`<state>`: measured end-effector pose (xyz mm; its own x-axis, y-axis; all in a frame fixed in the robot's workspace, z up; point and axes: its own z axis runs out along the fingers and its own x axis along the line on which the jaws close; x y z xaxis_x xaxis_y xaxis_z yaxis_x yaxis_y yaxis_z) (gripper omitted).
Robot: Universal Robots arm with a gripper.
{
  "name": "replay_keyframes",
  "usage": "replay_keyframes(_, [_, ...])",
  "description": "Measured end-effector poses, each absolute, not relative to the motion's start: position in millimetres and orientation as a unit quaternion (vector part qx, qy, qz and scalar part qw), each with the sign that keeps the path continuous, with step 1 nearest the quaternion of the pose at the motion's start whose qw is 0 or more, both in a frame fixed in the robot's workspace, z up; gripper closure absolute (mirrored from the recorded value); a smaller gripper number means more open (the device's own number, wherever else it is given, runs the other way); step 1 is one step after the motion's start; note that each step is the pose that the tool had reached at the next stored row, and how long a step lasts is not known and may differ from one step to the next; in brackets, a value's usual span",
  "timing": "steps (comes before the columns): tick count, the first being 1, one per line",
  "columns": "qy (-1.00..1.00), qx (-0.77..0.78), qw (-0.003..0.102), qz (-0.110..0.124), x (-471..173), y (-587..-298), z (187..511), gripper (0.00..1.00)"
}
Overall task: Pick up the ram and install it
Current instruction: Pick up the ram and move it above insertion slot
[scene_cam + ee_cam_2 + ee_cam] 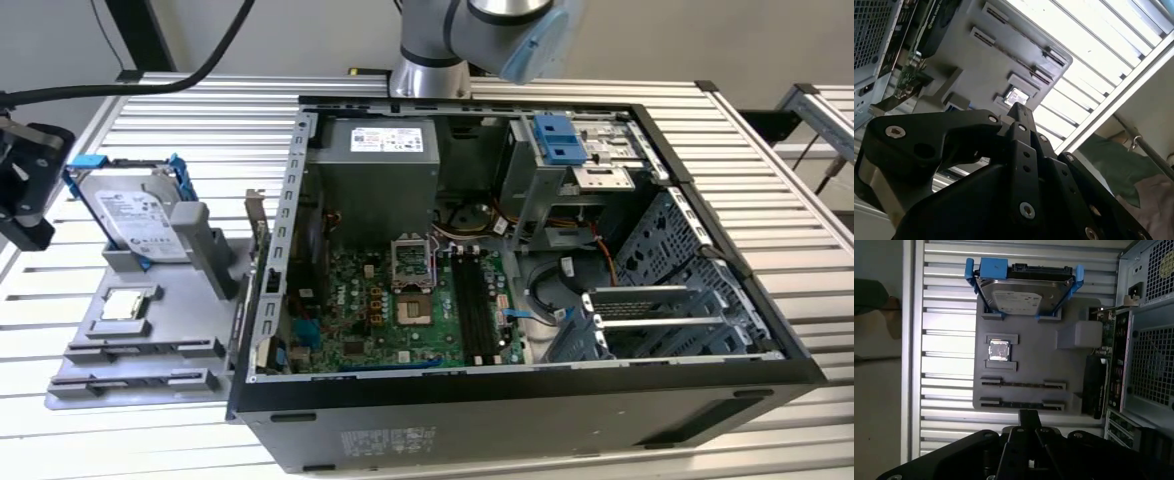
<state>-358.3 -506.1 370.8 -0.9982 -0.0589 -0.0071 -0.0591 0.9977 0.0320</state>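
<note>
Gripper [1028,415] near the grey tray [1034,360] beside the computer case [534,420].
Jaws pressed together, holding nothing; hard drive [1021,295] and processor [999,349] sit in the tray.

In the first wrist view the pincer [1028,416] is cut off by the picture's lower edge, and its body hides part of the desk [944,370]. A thin dark strip [1023,385] lies in the grey holder's [1054,370] slot; whether it is the ram is too fine to tell. In the exterior view the arm [434,45] runs off the top. In the second wrist view a green shape [1109,160] beyond the desk's edge is blurred.
</note>
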Motion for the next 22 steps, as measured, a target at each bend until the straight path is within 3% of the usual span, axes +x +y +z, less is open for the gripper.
replay_keyframes(22, [0.974, -0.228, 0.000, 0.016, -358.2, -506.1, 370.7, 1.00])
